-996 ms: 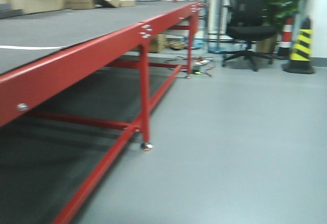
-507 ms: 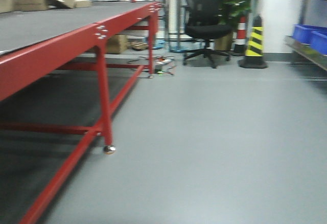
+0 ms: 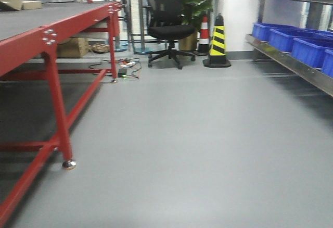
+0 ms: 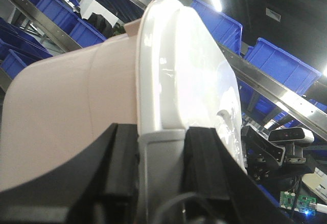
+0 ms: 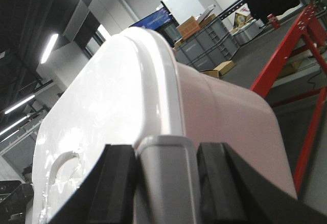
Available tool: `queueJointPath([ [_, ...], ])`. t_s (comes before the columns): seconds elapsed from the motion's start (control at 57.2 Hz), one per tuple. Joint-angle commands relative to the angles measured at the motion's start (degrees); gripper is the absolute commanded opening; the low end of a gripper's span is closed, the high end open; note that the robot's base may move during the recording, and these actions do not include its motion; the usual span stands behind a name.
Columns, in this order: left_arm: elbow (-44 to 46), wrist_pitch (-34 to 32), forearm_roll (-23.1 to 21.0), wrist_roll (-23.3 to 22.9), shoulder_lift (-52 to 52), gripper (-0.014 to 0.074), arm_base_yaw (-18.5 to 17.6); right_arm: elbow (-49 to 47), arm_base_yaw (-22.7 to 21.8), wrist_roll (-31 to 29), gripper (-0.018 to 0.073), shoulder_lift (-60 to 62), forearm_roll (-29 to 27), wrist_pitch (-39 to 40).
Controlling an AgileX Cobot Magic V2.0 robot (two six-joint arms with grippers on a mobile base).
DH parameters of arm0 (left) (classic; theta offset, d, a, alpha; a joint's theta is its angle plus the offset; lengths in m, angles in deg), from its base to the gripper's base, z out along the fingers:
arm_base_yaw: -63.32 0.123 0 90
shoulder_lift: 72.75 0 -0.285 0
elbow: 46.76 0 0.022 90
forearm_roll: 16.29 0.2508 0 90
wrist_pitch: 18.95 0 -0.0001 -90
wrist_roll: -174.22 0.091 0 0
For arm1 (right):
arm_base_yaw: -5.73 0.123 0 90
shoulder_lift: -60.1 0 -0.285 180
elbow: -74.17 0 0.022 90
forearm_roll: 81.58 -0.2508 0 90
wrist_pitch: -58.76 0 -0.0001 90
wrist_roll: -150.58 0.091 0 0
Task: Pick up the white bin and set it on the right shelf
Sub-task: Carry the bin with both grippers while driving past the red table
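The white bin fills both wrist views: pale pinkish tub wall (image 4: pixel 71 111) and white translucent lid (image 4: pixel 189 65) in the left wrist view, tub wall (image 5: pixel 225 116) and lid (image 5: pixel 97 106) in the right. My left gripper (image 4: pixel 162 132) is shut on the bin's grey handle clip (image 4: pixel 161 168) at one end. My right gripper (image 5: pixel 166 150) is shut on the grey clip (image 5: pixel 166 178) at the other end. The bin is held up between them. The right shelf (image 3: pixel 291 64), a steel rack, stands at the right edge of the front view. The front view shows neither the bin nor the grippers.
A red-framed table (image 3: pixel 52 35) with a dark top runs along the left. Blue crates (image 3: pixel 307 48) sit on the rack. An office chair (image 3: pixel 166 25), two striped cones (image 3: pixel 218 40) and floor cables (image 3: pixel 127 66) are at the back. Grey floor lies between.
The front view has swung to the right: the red table has slid left, and the steel rack with blue crates has come into view on the right.
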Motion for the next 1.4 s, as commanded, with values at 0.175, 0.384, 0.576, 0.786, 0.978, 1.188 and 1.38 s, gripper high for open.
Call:
queueJointPath([
  [0.175, 2.1, 16.2, -2.6, 2.1, 2.8, -0.0127, -2.3, -1.9, 1.5, -0.3, 0.0060, 1.8, -7.4, -6.8],
  [0.384, 2.1, 16.2, -2.6, 2.1, 2.8, -0.0127, -2.3, -1.9, 1.5, -0.3, 0.0060, 1.8, -7.4, -6.8],
  [0.576, 2.1, 16.2, -2.6, 2.1, 2.8, -0.0127, -2.3, -1.9, 1.5, -0.3, 0.0060, 1.8, -7.4, -6.8],
  [0.786, 2.1, 16.2, -2.6, 2.1, 2.8, -0.0127, -2.3, -1.9, 1.5, -0.3, 0.0060, 1.8, -7.4, -6.8],
  [0.978, 2.1, 16.2, -2.6, 2.1, 2.8, -0.0127, -2.3, -1.9, 1.5, -0.3, 0.0060, 1.8, -7.4, -6.8],
  [1.188, 2.1, 16.2, -2.6, 2.1, 2.8, -0.0127, -2.3, -1.9, 1.5, -0.3, 0.0060, 1.8, -7.4, -6.7],
  [1.38, 2.1, 16.2, -2.6, 2.1, 2.8, -0.0127, -2.3, -1.9, 1.5, -0.3, 0.0060, 1.8, -7.4, -6.7],
])
